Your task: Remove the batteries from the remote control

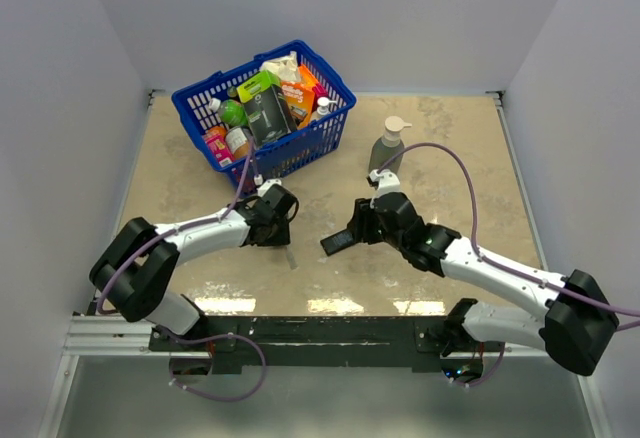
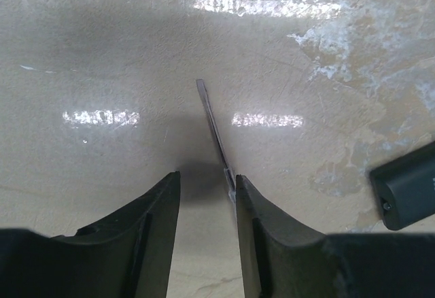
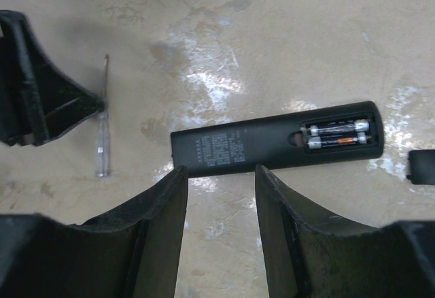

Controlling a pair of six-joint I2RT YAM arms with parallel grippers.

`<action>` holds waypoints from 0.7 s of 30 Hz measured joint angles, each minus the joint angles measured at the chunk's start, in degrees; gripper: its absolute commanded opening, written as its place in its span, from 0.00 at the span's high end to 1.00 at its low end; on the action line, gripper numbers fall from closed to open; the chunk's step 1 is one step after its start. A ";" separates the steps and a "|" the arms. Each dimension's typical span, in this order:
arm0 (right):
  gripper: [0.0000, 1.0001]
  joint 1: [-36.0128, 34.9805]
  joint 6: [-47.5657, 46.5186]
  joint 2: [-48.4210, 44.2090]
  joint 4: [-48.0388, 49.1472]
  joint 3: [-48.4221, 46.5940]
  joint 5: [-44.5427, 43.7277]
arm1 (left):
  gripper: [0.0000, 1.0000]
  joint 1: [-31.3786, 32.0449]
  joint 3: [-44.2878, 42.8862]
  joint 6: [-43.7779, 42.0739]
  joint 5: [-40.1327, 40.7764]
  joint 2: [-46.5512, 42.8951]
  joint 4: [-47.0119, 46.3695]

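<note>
Remote control (image 3: pixel 272 145) lies slot-up on the table, just right of centre. Both batteries (image 3: pixel 338 135) are seated in the open slot at one end.

Right gripper (image 3: pixel 219 171) is part open with nothing held, its fingertips well above the remote. Left gripper (image 2: pixel 206 177) is part open; a thin tool (image 2: pixel 212 128) rests against one finger and is not pinched.

Step judged: the tool is to be gripped for prying. It is best gripped squarely at the clear handle, with the remote braced.

The batteries and the loose cover piece (image 3: pixel 423 167) are shown only by the right wrist view. Finger-to-tool contact is shown by both wrist views.
</note>
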State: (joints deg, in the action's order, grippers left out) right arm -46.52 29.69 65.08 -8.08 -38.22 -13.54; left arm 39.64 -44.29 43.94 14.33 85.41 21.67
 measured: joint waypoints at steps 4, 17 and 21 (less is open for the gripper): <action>0.53 -0.83 -0.15 -1.90 4.02 2.73 3.52 | 0.60 0.00 -0.20 0.22 -0.17 1.38 -0.48; 0.47 -4.39 -0.81 -3.63 17.38 8.41 8.63 | 0.96 -0.26 0.46 2.75 -1.57 1.55 -2.16; 0.44 -8.76 -3.17 -3.13 24.57 11.32 7.56 | 1.00 -0.26 1.46 4.07 -3.32 0.28 -2.05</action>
State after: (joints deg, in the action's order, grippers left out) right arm -55.29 26.52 61.95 16.49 -26.89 -5.98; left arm 39.38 -42.83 48.01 11.00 85.69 19.62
